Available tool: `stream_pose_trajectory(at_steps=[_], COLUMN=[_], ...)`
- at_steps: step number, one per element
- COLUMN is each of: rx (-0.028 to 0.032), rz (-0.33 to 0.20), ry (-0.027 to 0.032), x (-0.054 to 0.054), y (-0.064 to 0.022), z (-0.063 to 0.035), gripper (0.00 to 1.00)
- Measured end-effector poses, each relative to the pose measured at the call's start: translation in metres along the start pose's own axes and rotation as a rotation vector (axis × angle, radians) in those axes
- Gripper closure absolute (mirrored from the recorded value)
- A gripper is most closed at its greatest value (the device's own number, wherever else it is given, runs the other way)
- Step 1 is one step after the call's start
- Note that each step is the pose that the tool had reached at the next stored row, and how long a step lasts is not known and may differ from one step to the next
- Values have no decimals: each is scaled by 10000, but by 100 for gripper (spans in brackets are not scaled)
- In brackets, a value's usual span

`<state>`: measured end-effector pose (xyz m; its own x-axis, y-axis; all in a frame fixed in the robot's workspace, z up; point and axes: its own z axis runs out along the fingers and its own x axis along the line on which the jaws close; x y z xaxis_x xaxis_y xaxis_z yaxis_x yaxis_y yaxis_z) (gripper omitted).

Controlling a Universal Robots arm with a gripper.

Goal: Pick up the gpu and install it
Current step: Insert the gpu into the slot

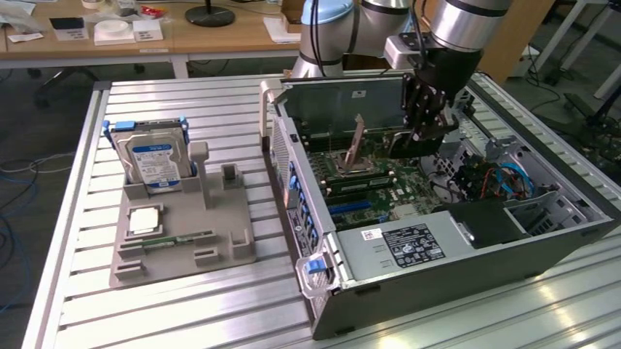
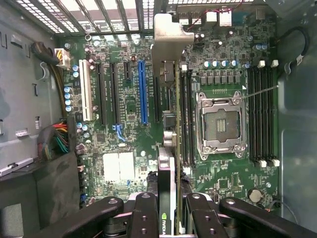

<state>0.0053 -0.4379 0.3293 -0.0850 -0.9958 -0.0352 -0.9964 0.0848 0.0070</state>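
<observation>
The gpu point(image 2: 167, 168) shows edge-on, its face hidden. It is pinched between the gripper point(image 2: 171, 208) fingers point(image 2: 146, 213), over the motherboard point(image 2: 129, 163) inside the open computer case point(image 1: 466, 283). On the grey holder point(image 1: 185, 256), a hard drive point(image 1: 155, 160) stands upright and a memory stick point(image 1: 179, 238) lies flat.

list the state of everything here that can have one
computer case, lying on its side, side open
gripper, shut on the gpu
gpu, held edge-on over the motherboard inside the computer case, seating cannot be told
blue slot, empty
cpu socket, empty
hard drive, standing upright in the grey holder
</observation>
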Motion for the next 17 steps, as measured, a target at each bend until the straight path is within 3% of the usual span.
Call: stream_pose_trajectory(at_steps=[17], rx=[1], rz=[1], ry=[-2], x=[6], y=[41], z=[78], gripper=[73])
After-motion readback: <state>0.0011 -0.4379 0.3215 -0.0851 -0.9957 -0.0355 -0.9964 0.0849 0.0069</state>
